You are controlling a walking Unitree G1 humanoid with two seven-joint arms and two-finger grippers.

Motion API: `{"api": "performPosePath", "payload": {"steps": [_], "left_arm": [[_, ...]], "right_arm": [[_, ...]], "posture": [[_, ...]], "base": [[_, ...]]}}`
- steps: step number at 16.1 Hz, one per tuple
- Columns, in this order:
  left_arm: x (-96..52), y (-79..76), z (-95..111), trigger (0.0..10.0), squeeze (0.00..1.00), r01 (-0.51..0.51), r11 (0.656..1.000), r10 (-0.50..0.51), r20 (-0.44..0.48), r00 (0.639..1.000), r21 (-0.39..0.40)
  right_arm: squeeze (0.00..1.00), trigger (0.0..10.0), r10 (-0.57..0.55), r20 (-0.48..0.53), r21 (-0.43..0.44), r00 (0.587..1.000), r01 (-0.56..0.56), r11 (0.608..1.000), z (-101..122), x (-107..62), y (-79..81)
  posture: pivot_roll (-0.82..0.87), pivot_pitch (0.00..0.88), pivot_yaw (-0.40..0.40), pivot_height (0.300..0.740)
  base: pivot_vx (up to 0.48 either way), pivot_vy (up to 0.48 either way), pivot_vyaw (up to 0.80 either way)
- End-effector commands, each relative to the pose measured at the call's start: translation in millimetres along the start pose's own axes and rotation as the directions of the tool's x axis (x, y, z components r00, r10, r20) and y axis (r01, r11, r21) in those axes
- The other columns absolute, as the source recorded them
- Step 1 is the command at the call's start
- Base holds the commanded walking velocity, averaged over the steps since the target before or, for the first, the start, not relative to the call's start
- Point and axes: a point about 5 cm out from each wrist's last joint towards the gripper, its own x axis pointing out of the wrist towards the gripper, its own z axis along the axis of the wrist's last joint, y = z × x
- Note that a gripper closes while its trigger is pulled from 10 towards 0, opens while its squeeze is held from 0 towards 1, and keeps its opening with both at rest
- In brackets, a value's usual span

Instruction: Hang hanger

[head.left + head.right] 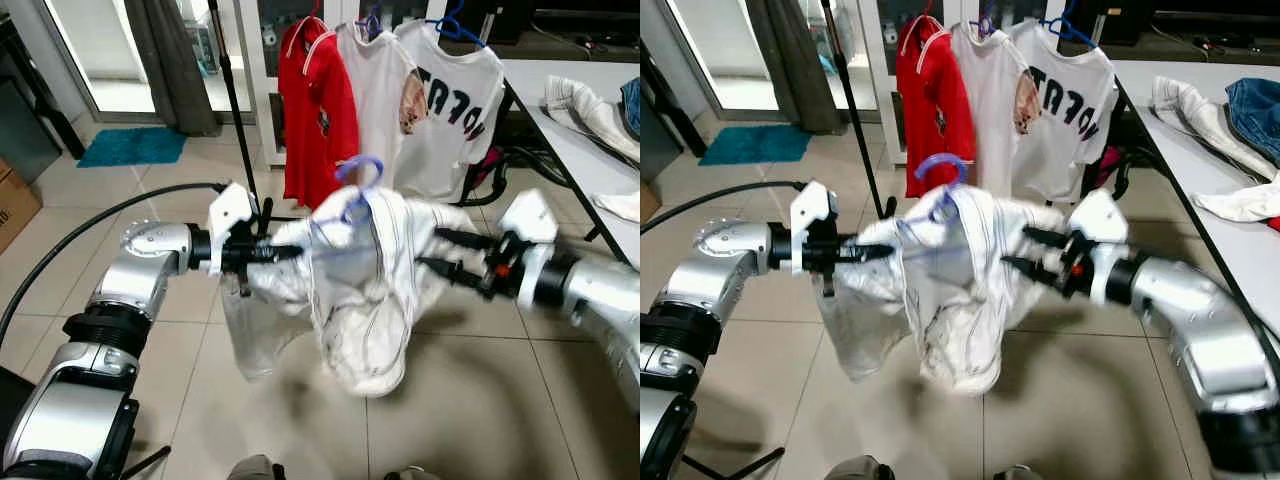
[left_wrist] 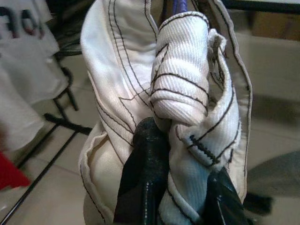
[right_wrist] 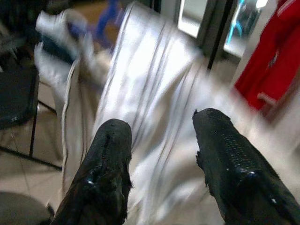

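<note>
The left gripper [image 1: 285, 252] is clamped on a fold of the white garment [image 1: 365, 290], which hangs on a blue hanger [image 1: 357, 185] in mid-air between the arms. The right gripper [image 1: 428, 250] has its fingers spread apart just right of the cloth, and a rack of shirts [image 1: 390, 95] stands farther back.

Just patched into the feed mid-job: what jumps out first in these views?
A bunched white garment on a purple hanger hangs in mid-air between the two arms, dead centre. The left pincer is clamped on a fold of it, while the right pincer stands open at its other side. Behind, a red shirt and two white shirts hang on a rack.
</note>
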Motion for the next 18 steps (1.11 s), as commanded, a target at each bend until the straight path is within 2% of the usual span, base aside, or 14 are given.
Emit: {"api": "performPosePath", "payload": {"steps": [1,2,5,7,8,9,11,12,13,15,16,17,18], "left_arm": [[2.4,-2.3,16,0.0,0.0,0.071,0.994,-0.075,0.043,0.996,0.082],[4.5,-5.9,17,0.0,0.0,0.116,0.989,-0.12,0.042,0.992,0.091],[6.1,-8.4,16,0.0,0.0,0.152,0.981,-0.156,0.026,0.987,0.12],[9.0,-9.2,20,0.0,0.0,0.162,0.977,-0.169,0.044,0.985,0.137],[10.4,-10.4,24,0.0,0.0,0.171,0.974,-0.181,0.06,0.982,0.147],[10.7,-11.2,25,0.0,0.0,0.178,0.972,-0.19,0.064,0.98,0.155],[9.7,-11.3,26,0.0,0.0,0.179,0.971,-0.191,0.067,0.979,0.161],[8.9,-10.8,27,0.0,0.0,0.177,0.971,-0.19,0.069,0.979,0.161],[8.4,-10.7,27,0.0,0.0,0.176,0.971,-0.189,0.069,0.979,0.161],[7.5,-11.2,25,0.0,0.0,0.186,0.969,-0.196,0.051,0.979,0.16],[7.0,-11.5,23,0.0,0.0,0.189,0.968,-0.198,0.038,0.98,0.163],[5.8,-12.0,21,0.0,0.0,0.191,0.968,-0.198,0.026,0.98,0.163],[5.6,-12.0,21,0.0,0.0,0.19,0.968,-0.197,0.027,0.98,0.162]], "right_arm": [[1.0,10.0,0.017,0.047,-0.044,0.999,-0.015,0.999,13,-0.5,-6.0],[1.0,10.0,0.08,0.046,-0.075,0.996,-0.077,0.994,20,3.2,-4.8],[1.0,10.0,0.142,0.038,-0.106,0.989,-0.137,0.985,26,11.5,-2.7],[1.0,10.0,0.227,0.011,-0.128,0.974,-0.224,0.966,26,20.0,5.3],[0.96,10.0,0.29,-0.021,-0.141,0.957,-0.29,0.947,23,24.2,11.9],[0.0,10.0,0.33,-0.039,-0.145,0.943,-0.332,0.932,20,27.0,15.5],[0.0,10.0,0.388,-0.053,-0.135,0.92,-0.391,0.91,18,28.9,19.6],[0.0,5.3,0.424,-0.063,-0.125,0.903,-0.429,0.895,18,29.1,22.1],[0.0,4.7,0.437,-0.067,-0.122,0.897,-0.442,0.889,17,29.3,23.3],[0.0,7.4,0.486,-0.072,-0.118,0.871,-0.492,0.863,18,29.1,27.4],[0.0,10.0,0.472,-0.069,-0.12,0.879,-0.477,0.871,19,29.7,24.7],[0.0,10.0,0.411,-0.069,-0.112,0.909,-0.416,0.902,20,30.3,12.0],[0.0,10.0,0.408,-0.074,-0.114,0.91,-0.414,0.903,20,29.2,10.4]], "posture": [[-0.04,0.0,0.047,0.74],[-0.04,0.0,0.046,0.74],[-0.04,0.0,0.036,0.74],[-0.04,0.0,0.027,0.74],[-0.04,0.0,0.02,0.74],[-0.04,0.0,0.017,0.74],[-0.03,0.0,0.01,0.74],[-0.03,0.0,0.01,0.74],[-0.03,0.0,0.008,0.74],[-0.03,0.0,0.006,0.74],[-0.03,0.0,0.006,0.74],[-0.03,0.0,0.006,0.74],[-0.03,0.0,0.006,0.74]], "base": [[0.0,0.0,0.0],[0.0,0.0,0.0],[0.0,0.0,0.0],[0.0,0.0,0.0],[0.0,0.0,0.0],[0.0,0.0,0.0],[0.0,0.0,0.0],[0.0,0.0,0.0],[0.0,0.0,0.0],[0.0,0.0,0.0],[0.0,0.0,0.0],[0.0,0.0,0.0],[0.0,0.0,0.0]]}}
